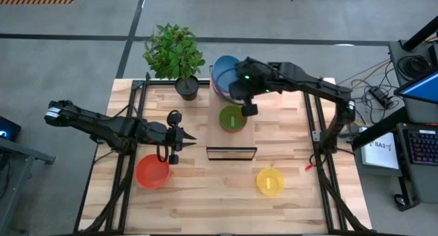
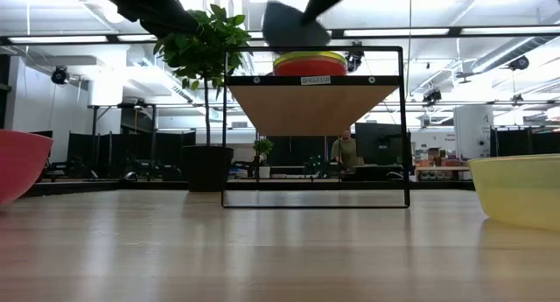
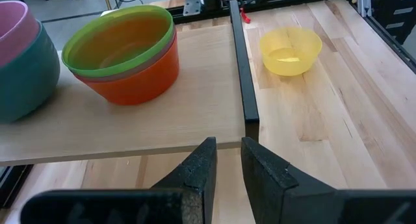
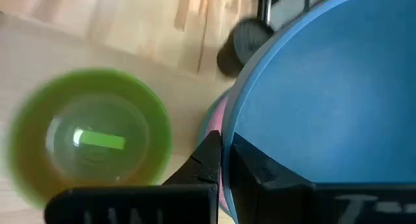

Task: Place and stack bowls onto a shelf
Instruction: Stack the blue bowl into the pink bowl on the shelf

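The shelf (image 3: 162,113) stands mid-table, its board raised on a dark frame (image 1: 231,154). On the board a green bowl (image 1: 233,118) sits nested in an orange one (image 3: 140,78). Beyond them a pink bowl (image 3: 13,23) sits in a teal one (image 3: 26,74). My right gripper (image 1: 237,85) is shut on a blue bowl (image 1: 224,72) over the pink-teal stack. My left gripper (image 1: 190,137) hangs at the shelf's left side, empty, with only a narrow gap between its fingers (image 3: 229,146). A red bowl (image 1: 152,172) and a yellow bowl (image 1: 269,182) rest on the table. My right gripper pinches the blue bowl's rim (image 4: 224,143), one finger inside the bowl (image 4: 260,175) and one outside (image 4: 205,162). The fingers come from above, pointing down. The bowl is tilted over the pink bowl (image 4: 214,120); whether the two bowls touch, I cannot tell.
A potted plant in a dark pot (image 1: 186,86) stands at the table's far edge, left of the shelf. Dark frame rails run along the table's left (image 1: 130,161) and right (image 1: 316,133) sides. Bare plank table (image 1: 212,195) lies in front of the shelf between the red and yellow bowls.
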### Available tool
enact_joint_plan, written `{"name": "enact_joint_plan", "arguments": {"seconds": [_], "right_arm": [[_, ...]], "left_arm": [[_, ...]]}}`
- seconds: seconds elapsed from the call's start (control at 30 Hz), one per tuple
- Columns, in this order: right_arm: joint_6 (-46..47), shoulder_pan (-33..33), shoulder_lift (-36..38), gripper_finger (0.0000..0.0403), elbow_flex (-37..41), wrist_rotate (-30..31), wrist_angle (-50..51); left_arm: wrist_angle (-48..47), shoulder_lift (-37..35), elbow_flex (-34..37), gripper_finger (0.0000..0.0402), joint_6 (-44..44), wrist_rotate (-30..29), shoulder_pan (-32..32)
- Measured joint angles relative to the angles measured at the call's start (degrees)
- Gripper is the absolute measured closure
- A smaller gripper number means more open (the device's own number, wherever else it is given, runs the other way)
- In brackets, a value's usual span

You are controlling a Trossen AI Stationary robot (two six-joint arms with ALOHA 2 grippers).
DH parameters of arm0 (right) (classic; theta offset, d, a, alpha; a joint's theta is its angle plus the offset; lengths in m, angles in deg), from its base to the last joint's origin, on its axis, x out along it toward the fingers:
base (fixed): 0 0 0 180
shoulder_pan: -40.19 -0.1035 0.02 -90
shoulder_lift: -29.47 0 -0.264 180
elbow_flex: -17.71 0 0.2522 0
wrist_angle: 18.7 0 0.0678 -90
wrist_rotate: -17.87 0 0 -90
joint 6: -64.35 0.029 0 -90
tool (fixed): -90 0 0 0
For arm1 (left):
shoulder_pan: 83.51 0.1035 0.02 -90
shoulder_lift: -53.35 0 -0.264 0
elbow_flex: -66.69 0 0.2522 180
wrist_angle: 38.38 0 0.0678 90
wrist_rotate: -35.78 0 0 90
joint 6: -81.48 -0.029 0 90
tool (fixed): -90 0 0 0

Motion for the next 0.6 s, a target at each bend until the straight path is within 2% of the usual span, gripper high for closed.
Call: {"name": "enact_joint_plan", "arguments": {"seconds": [0.33, 0.6], "right_arm": [[0.7, 3.4, -4.0, 0.0392, -0.8, 0.0, 0.4], [3.9, 4.0, -3.6, 0.0334, -0.8, 0.1, 0.3]], "left_arm": [[0.0, 0.0, 0.0, 0.0348, -0.4, 0.0, 0.0], [0.0, 0.0, 0.0, 0.0348, -0.7, 0.0, 0.0]]}}
